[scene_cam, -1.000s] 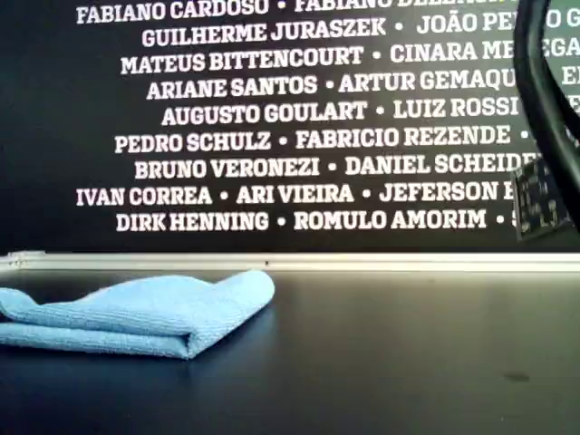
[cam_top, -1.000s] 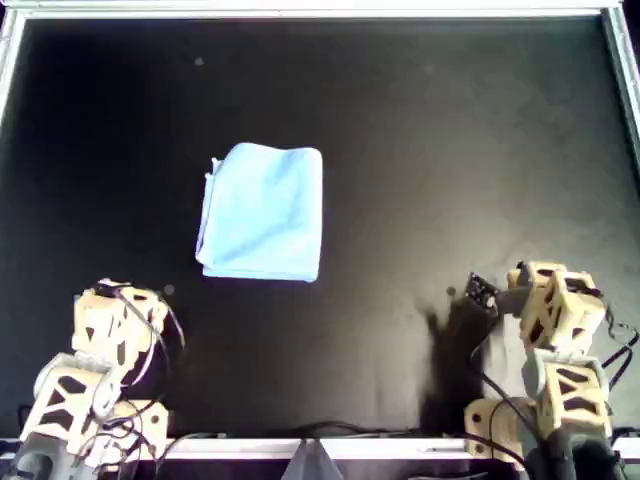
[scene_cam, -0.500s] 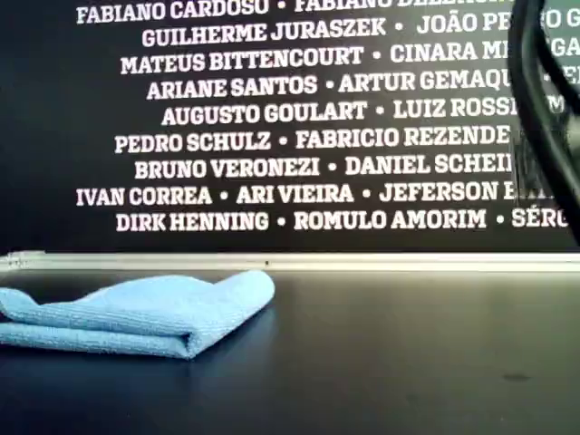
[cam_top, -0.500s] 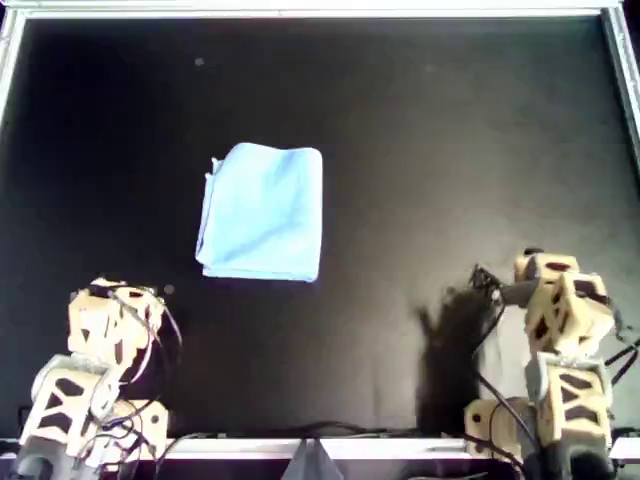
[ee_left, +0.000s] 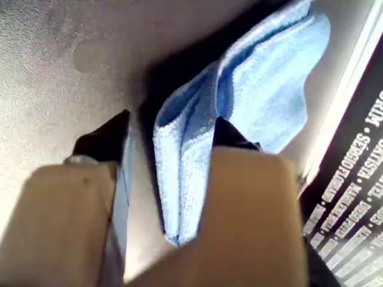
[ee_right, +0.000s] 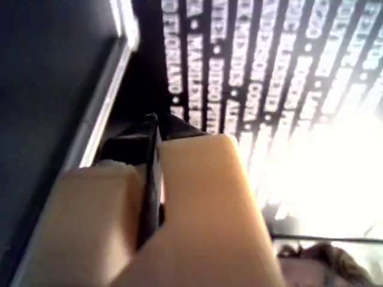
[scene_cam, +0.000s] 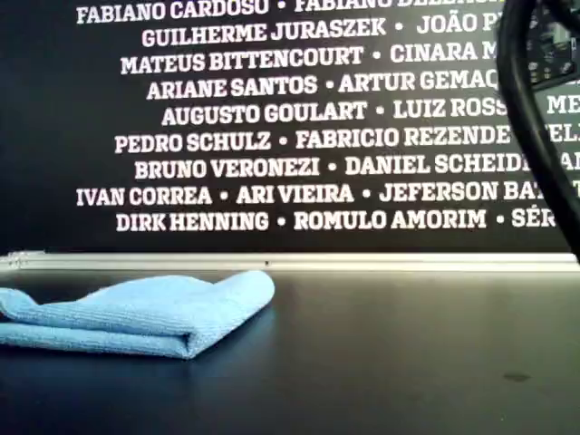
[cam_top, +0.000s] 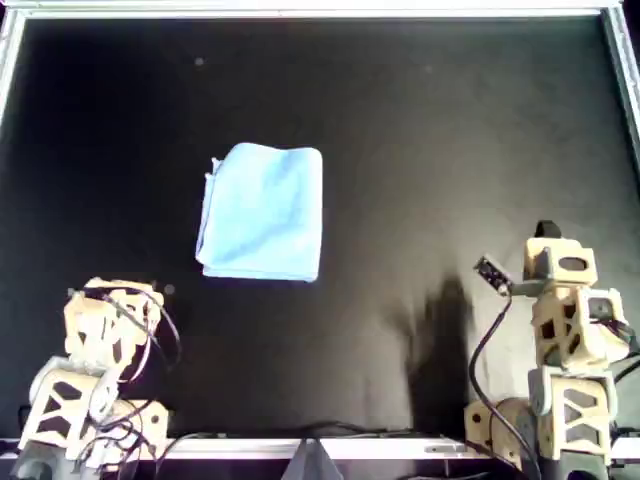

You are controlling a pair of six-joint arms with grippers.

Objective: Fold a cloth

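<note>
— My first tool [ee_left: 172, 123]: how do its jaws stand?

— Spread apart, with nothing between them. The wrist view looks through the gap at the folded edge of the cloth [cam_top: 262, 212], which lies farther out on the tabletop [cam_top: 450, 120] and does not touch either jaw.

— And my second tool [ee_right: 157, 124]?

— Pressed together and empty, the dark finger flat against the tan one. It points up and away from the tabletop, toward the metal rim [ee_right: 105, 101] and the black wall [scene_cam: 272, 109] printed with white names.

— How are the arms posed?

— Both sit folded back at the tabletop's near edge in the overhead view. The first arm [cam_top: 100, 340] is by the near left corner, hunched low and aimed at the cloth. The second arm [cam_top: 565, 320] is by the near right corner, standing more upright, and a black cable [scene_cam: 521, 136] crosses the exterior view's right.

— Where exactly is the cloth?

— On the overhead view's left half of the tabletop, about midway between the far and near edges, well apart from both arms. It is light blue and folded into a thick, layered rectangle, with a rounded fold on the exterior view's right.
</note>
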